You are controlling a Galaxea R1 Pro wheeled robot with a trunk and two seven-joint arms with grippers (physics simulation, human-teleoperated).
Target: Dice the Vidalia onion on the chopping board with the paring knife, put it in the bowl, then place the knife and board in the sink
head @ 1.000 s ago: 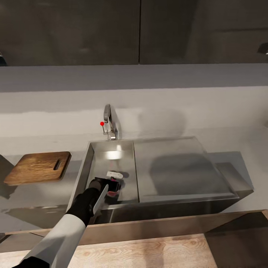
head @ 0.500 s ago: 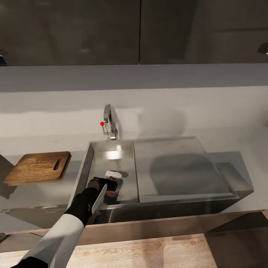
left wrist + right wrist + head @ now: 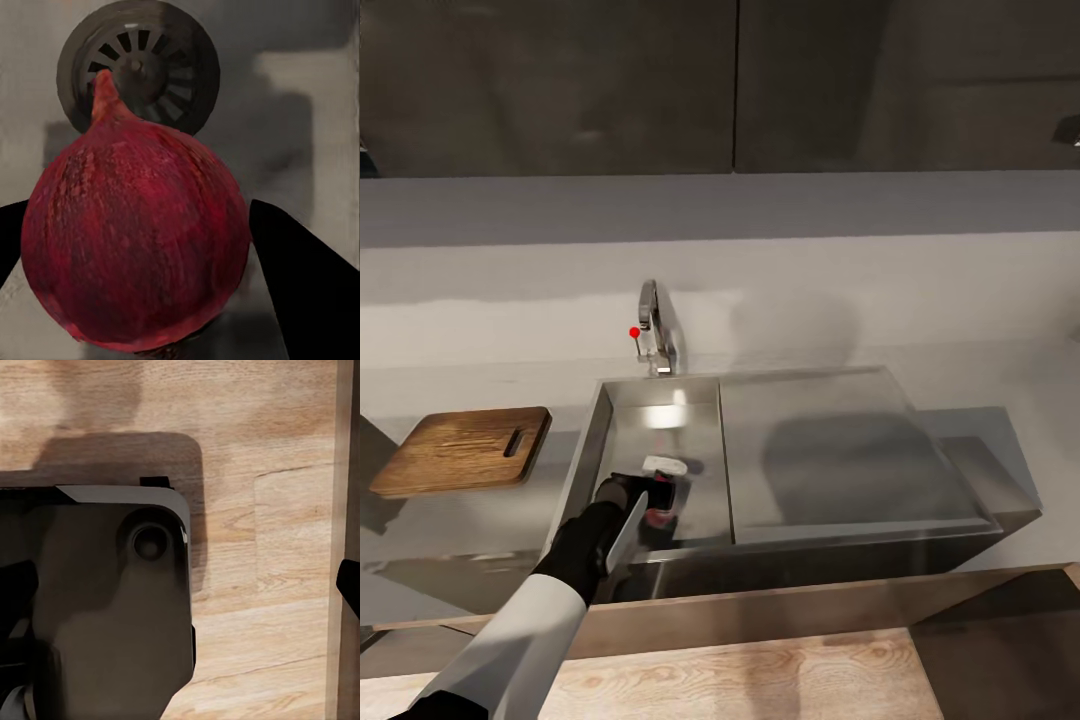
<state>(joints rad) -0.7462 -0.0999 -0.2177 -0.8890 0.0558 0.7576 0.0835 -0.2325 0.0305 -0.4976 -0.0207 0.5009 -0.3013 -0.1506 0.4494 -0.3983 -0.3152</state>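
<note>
The dark red Vidalia onion [image 3: 135, 240] sits on the sink [image 3: 592, 440] floor near the round drain [image 3: 161, 67]. My left gripper [image 3: 655, 500] reaches down into the basin. Its black fingers [image 3: 300, 285] press on both sides of the onion [image 3: 657, 517]. The brown chopping board [image 3: 465, 448] lies on the grey countertop [image 3: 480, 510] left of the sink. A slim dark sliver on the board is its handle slot. My right gripper [image 3: 187, 592] hangs over the wood floor with its fingers spread wide. The bowl is out of view.
A chrome tap [image 3: 652, 325] with a red knob stands behind the basin. The flat drainboard [image 3: 840, 450] lies right of it. Dark upper cabinets [image 3: 730, 80] hang above. The robot's grey base [image 3: 112, 607] is beneath the right gripper.
The left gripper has edged slightly left inside the basin and covers about as much of the onion as before. The board and sink have not moved.
</note>
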